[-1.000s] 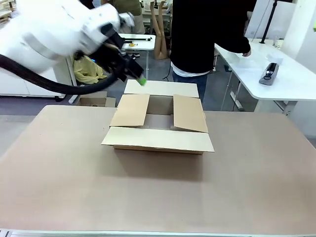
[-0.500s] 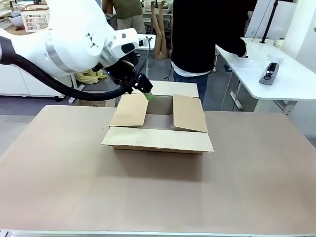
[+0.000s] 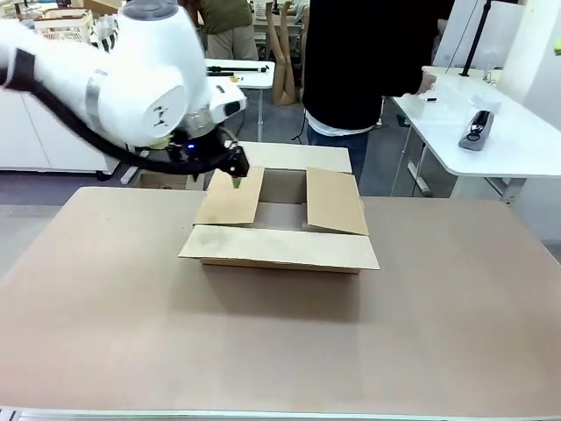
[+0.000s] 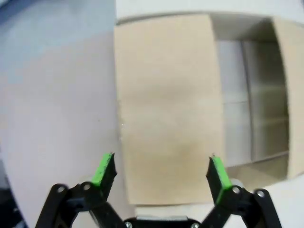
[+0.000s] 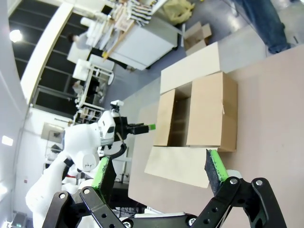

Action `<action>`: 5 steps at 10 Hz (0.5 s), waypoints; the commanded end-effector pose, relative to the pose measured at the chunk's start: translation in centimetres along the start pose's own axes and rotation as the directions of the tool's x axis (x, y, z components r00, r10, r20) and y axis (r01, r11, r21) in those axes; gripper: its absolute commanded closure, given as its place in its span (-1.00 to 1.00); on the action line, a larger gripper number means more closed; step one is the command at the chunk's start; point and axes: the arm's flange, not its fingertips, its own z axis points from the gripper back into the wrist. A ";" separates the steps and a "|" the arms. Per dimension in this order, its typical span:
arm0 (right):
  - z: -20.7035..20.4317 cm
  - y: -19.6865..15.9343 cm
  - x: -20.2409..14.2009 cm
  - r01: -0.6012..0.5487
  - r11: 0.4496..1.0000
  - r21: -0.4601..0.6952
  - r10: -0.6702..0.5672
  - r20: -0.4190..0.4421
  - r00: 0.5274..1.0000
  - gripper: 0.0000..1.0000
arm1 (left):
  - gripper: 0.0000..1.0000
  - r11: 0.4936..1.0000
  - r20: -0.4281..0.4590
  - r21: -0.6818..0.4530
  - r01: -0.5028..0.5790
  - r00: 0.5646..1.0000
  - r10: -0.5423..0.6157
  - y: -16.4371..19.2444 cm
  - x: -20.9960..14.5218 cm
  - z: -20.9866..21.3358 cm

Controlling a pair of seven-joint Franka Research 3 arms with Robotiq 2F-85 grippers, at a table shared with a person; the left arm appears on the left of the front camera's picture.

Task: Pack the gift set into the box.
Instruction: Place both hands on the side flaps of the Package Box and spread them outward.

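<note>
The box [image 3: 280,224] stands at the table's middle, a brown carton with its far and near flaps spread flat and its two side flaps leaning inward. My left gripper [image 3: 235,180] hangs open just above the left side flap [image 4: 166,104], holding nothing. Its green fingertips [image 4: 105,168] frame that flap in the left wrist view. The opening shows only a pale inner surface [image 4: 235,104]; I cannot make out the gift set. My right gripper [image 5: 159,173] is open and empty, high above the table, looking down at the box [image 5: 197,118]. It is out of the front view.
A person in a black top [image 3: 368,61] stands behind the box at the far edge. A white side table [image 3: 508,149] with a dark device [image 3: 478,127] lies to the right. A small carton [image 3: 171,180] sits on the floor at the far left.
My left arm has swung down and left, bringing its gripper from above the far flap to low over the left side flap. The box has not moved.
</note>
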 end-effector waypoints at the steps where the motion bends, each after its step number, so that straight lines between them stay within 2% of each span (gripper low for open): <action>1: 0.0 0.2 0.2 -0.009 1.000 0.023 0.009 -0.002 1.000 -1.00 | -1.00 1.000 -0.074 -0.011 -0.019 0.997 0.018 -6.5 4.0 -1.1; 3: 0.0 0.2 0.2 -0.009 1.000 0.023 0.009 -0.002 1.000 -1.00 | -1.00 1.000 -0.112 -0.005 -0.027 0.993 0.027 -7.4 4.9 -2.4; 5: 0.0 0.2 0.2 -0.009 1.000 0.023 0.009 -0.002 1.000 -1.00 | -1.00 0.995 -0.155 0.084 -0.049 0.986 0.061 -8.2 5.6 -4.9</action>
